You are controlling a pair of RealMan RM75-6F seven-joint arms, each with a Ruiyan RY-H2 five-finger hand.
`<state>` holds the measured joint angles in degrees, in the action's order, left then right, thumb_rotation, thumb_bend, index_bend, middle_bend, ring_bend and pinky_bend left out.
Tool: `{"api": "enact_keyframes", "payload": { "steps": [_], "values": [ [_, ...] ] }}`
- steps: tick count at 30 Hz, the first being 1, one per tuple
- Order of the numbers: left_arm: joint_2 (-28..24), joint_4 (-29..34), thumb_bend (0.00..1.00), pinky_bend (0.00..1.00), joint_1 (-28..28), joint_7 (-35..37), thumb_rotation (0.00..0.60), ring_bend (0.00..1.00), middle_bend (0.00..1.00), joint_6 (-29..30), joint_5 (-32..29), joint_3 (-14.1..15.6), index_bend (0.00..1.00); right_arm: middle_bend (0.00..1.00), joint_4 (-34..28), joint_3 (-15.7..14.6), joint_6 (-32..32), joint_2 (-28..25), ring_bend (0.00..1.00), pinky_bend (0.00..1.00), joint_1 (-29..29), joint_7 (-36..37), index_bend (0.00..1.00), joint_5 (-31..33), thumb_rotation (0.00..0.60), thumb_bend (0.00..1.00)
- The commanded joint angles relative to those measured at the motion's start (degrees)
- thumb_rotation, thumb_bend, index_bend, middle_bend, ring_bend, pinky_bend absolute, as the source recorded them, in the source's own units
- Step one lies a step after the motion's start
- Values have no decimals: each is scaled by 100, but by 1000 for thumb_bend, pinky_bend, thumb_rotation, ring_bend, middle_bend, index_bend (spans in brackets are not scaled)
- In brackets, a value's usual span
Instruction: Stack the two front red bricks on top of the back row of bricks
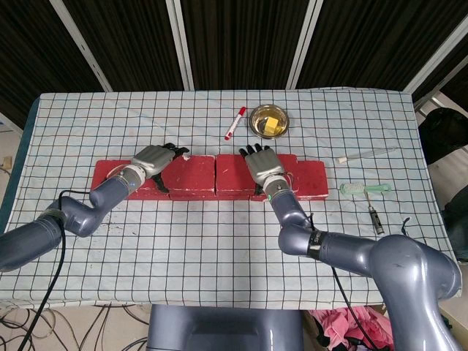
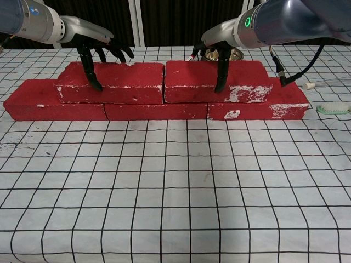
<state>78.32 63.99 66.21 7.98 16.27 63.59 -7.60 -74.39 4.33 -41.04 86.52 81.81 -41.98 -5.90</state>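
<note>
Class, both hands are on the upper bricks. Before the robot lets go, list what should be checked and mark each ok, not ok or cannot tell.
1. Left upper brick sits on the bottom row: ok.
2. Right upper brick sits on the bottom row: ok.
3. Upper bricks meet end to end: ok.
4. Left hand grips its brick, thumb down the front face: ok.
5. Right hand does likewise: ok.
6. Upper bricks flush with the row's back edge: cannot tell.

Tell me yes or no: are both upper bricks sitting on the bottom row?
Yes: in the chest view the left upper brick and right upper brick rest on the bottom row.
</note>
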Motion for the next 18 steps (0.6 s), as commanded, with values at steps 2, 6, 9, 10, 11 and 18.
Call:
{"api": "enact_keyframes", "payload": {
  "steps": [2, 6, 9, 10, 11, 18],
  "values": [
    [-72, 97, 0, 165, -12, -16, 600, 13, 122, 49, -21, -6, 49, 20, -62, 18, -34, -36, 0, 124, 0, -7, 43, 10, 600, 0],
    [-211, 241, 0, 161, -20, -66, 600, 13, 122, 113, -43, -5, 48, 20, -206, 47, -117, -123, 0, 124, -7, -5, 43, -5, 600, 0],
    [-389, 421, 0, 158, -15, -142, 600, 13, 121, 170, -119, 10, 48, 21, -346, 106, -195, -219, 0, 124, -25, 37, 43, -30, 600, 0],
    [-452, 490, 0, 157, -13, -181, 600, 13, 122, 197, -159, 25, 48, 21, -390, 124, -214, -253, 0, 124, -34, 52, 43, -38, 600, 0],
    [-525, 574, 0, 157, -17, -221, 600, 13, 122, 239, -203, 39, 48, 20, -440, 141, -233, -292, 0, 124, -45, 69, 43, -49, 600, 0],
    [-1218, 1359, 0, 155, -149, -558, 600, 13, 122, 656, -625, 228, 54, 21, -1146, 224, -543, -867, 0, 124, -225, 217, 44, -262, 600, 0]
  ]
}}
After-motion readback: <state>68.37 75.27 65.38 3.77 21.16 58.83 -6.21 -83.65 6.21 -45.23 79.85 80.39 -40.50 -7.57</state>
